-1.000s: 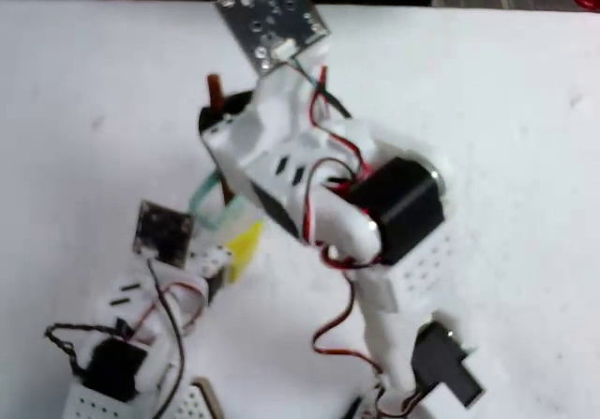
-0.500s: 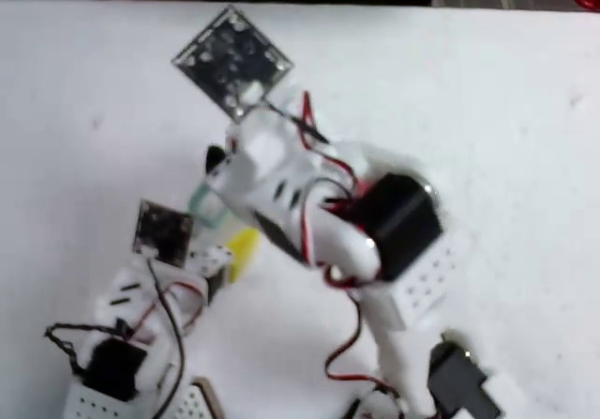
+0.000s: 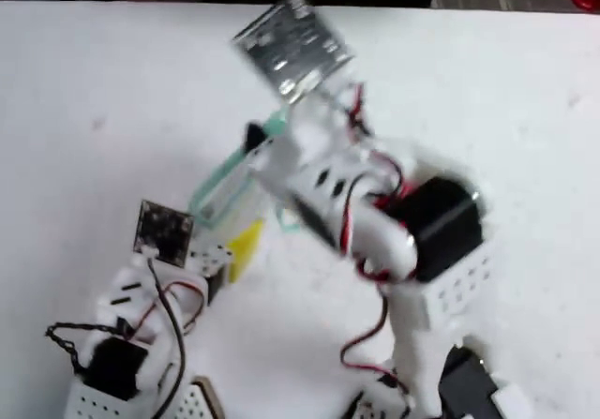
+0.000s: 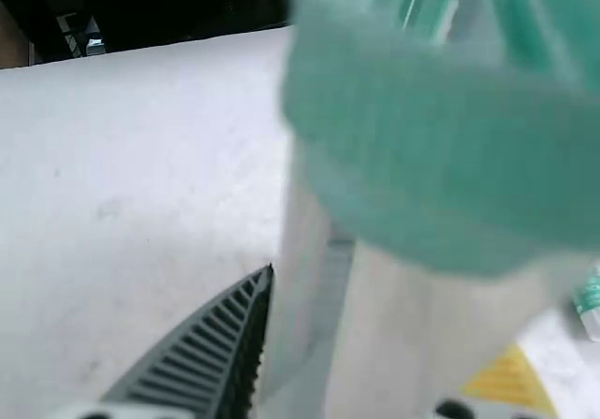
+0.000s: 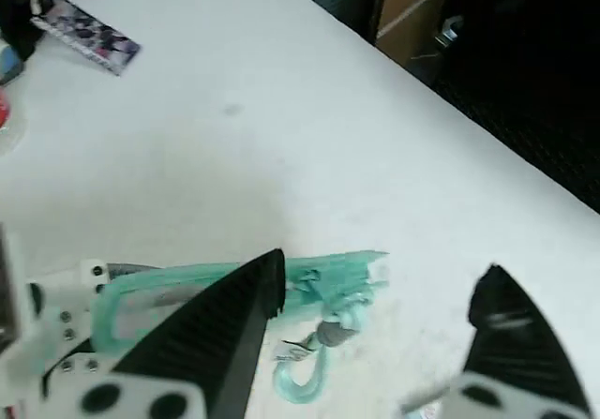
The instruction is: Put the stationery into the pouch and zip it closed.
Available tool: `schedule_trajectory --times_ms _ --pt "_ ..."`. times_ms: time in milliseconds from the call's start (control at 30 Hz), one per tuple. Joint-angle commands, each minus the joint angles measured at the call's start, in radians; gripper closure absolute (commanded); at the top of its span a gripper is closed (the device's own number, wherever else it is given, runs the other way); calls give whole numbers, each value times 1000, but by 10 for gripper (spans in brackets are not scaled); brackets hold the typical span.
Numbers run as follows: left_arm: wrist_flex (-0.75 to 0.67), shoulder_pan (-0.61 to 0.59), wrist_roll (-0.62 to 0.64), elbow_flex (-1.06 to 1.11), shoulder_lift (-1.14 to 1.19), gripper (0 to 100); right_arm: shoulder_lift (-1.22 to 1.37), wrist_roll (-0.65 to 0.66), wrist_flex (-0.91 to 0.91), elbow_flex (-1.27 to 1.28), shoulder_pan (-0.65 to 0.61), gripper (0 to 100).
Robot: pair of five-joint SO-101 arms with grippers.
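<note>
The right gripper (image 5: 375,311) hangs wide open over the pouch (image 5: 178,283), with the zip pull (image 5: 326,333) just under the gap between its jaws. The left gripper (image 3: 223,255) appears clamped on the pouch's far end. The pouch looks light, limp and slick, so the small pull seems the surest hold.

The pouch (image 5: 319,278) is held up off the table (image 5: 187,138) in the left gripper, near the right tool (image 5: 382,274).

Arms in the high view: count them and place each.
2. The left arm is at lower left, beside the pouch; the right arm spans the middle, over the pouch's other end.
</note>
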Motion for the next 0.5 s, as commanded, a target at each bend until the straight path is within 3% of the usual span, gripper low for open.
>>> schedule_trajectory --times_ms 0,133,300,467 --pt "-14 -5 -3 -9 8 732 30 3 -27 18 191 806" --pt "-15 -5 -3 -9 8 732 124 -107 -25 34 414 988" --pt "-15 -5 -3 -9 8 732 305 -201 -19 34 601 916" --pt "-15 -5 -3 -9 8 732 576 -215 -25 32 624 868"
